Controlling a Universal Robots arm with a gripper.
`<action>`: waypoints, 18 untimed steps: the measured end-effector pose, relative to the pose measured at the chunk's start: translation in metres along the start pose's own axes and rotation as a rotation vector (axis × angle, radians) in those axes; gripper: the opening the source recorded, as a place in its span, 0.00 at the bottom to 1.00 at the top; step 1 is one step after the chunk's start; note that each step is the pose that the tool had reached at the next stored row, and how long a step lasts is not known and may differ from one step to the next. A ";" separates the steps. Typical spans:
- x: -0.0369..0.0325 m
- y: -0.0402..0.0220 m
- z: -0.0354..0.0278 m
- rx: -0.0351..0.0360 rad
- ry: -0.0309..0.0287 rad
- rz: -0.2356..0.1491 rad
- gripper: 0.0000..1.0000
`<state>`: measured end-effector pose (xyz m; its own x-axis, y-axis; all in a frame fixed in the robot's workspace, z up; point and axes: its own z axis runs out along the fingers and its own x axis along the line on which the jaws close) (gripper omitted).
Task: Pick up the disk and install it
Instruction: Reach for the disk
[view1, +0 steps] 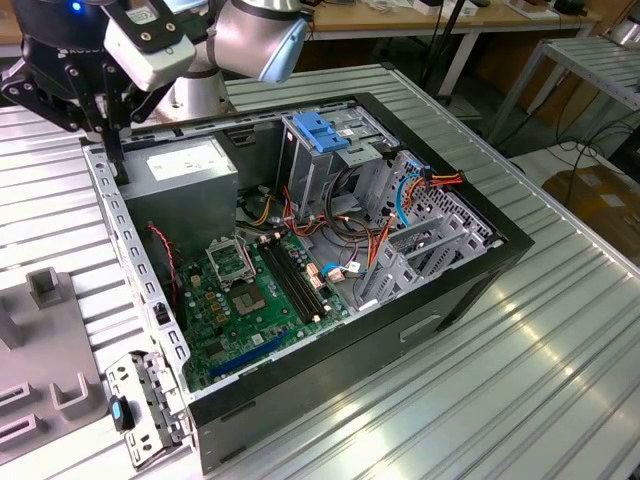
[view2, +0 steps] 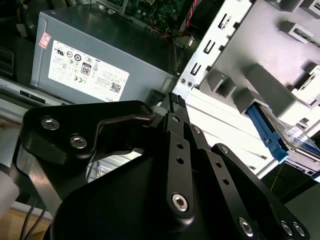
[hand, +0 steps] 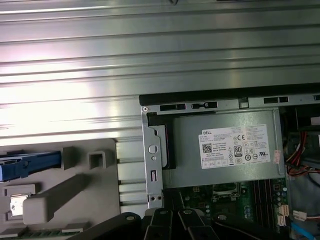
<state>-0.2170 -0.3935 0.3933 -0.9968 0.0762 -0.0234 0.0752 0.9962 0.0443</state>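
your hand hangs in the upper left of the exterior view, over the back corner of the open computer case, just above the grey power supply. i cannot tell whether it is open or closed, but it does not hold the disk. the disk lies outside the case, in the grey holder on the desk, with one blue side rail showing in both wrist views. hand and disk are apart, so the pick is not yet done.

watch the case's metal edge: i judge that a low sideways move toward the holder could clip it or the power supply. the holder's raised blocks stand close beside the disk, so a skewed approach could catch on them, or grab the plastic rail alone and tip the disk. inside the case, loose cables near the drive cage could snag at install.
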 end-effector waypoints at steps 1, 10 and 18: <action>0.0009 0.0000 0.0000 0.0000 -0.0001 0.000 0.11; 0.0088 0.0001 -0.0002 0.0000 0.0000 0.000 0.11; 0.0172 0.0003 -0.0004 -0.0001 0.0000 0.000 0.11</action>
<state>-0.2342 -0.3919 0.3932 -0.9968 0.0763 -0.0234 0.0752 0.9962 0.0443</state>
